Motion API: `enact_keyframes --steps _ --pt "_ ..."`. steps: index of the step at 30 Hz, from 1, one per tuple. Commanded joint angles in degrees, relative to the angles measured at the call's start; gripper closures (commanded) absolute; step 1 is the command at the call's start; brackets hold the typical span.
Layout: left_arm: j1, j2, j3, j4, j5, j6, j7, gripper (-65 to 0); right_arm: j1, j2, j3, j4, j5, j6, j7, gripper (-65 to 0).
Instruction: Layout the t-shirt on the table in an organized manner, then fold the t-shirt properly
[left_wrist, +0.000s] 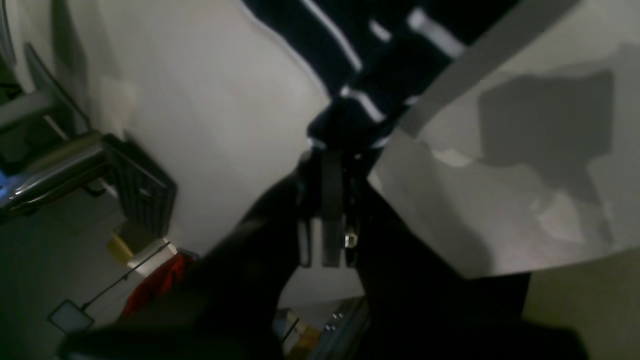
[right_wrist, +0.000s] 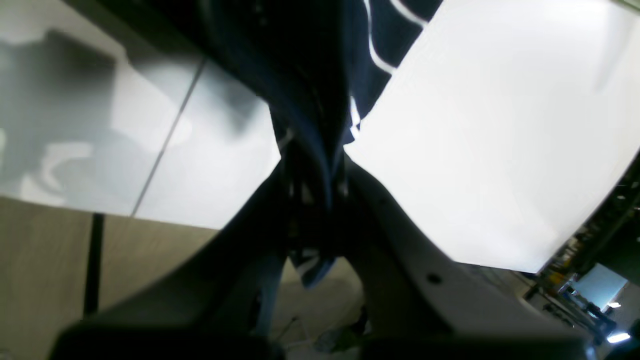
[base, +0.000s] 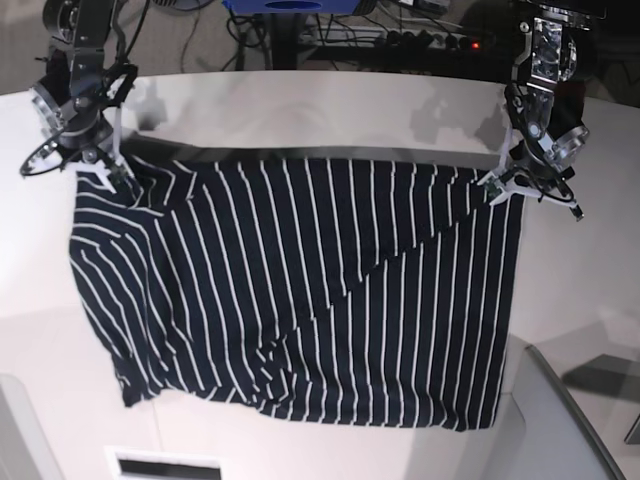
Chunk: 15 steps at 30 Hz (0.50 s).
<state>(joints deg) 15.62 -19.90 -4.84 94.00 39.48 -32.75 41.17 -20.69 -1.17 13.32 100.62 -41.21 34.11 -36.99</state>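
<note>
The dark navy t-shirt (base: 300, 290) with thin white stripes is stretched wide between both arms over the white table (base: 330, 110); its lower part is creased with a diagonal fold. At the base view's right, my left gripper (base: 505, 185) is shut on the shirt's upper right corner. The left wrist view shows that gripper (left_wrist: 332, 145) pinching bunched striped cloth (left_wrist: 380, 55). On the left, my right gripper (base: 105, 175) is shut on the upper left corner. In the right wrist view the cloth (right_wrist: 320, 75) runs between that gripper's (right_wrist: 315, 165) closed fingers, and a small tail hangs below them.
Cables and a blue object (base: 290, 5) lie beyond the table's far edge. A grey panel (base: 560, 420) stands at the lower right and a vent-like slot (base: 165, 465) at the bottom left. A thin seam (right_wrist: 170, 135) crosses the tabletop.
</note>
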Motion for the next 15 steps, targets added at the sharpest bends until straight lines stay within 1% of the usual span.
enact_keyframes --steps 1,3,6,11,12,13,15 --pt "0.25 -0.89 -0.48 -0.06 1.17 0.88 0.63 0.0 -0.02 0.16 1.58 0.17 -0.77 -0.75 -0.15 0.0" --pt "0.95 -0.89 -0.48 -2.08 1.17 0.88 0.63 0.0 -0.1 -1.25 3.51 -1.5 0.38 -0.75 0.03 0.0" --pt "1.39 -0.89 -0.48 -4.46 1.09 0.88 0.46 0.0 0.51 -1.34 5.71 -3.17 2.93 -0.75 0.03 0.0" --pt "1.31 -0.71 -0.57 -4.81 1.09 0.88 0.63 0.0 0.51 -1.42 6.77 -3.7 4.33 -0.75 0.03 -0.6" --pt "1.22 -0.71 -0.57 -4.72 1.09 0.88 0.63 0.0 0.51 -1.42 6.77 -3.7 4.42 -0.75 -0.06 -2.1" --pt "1.13 -0.71 -0.57 -4.72 1.09 0.88 0.63 0.0 0.51 -1.51 6.77 -3.7 4.33 -0.75 -0.06 -5.4" --pt "0.95 -0.63 -0.57 -4.72 1.09 0.88 0.72 0.0 0.51 -1.51 6.85 -3.7 4.33 -0.75 -0.06 -14.9"
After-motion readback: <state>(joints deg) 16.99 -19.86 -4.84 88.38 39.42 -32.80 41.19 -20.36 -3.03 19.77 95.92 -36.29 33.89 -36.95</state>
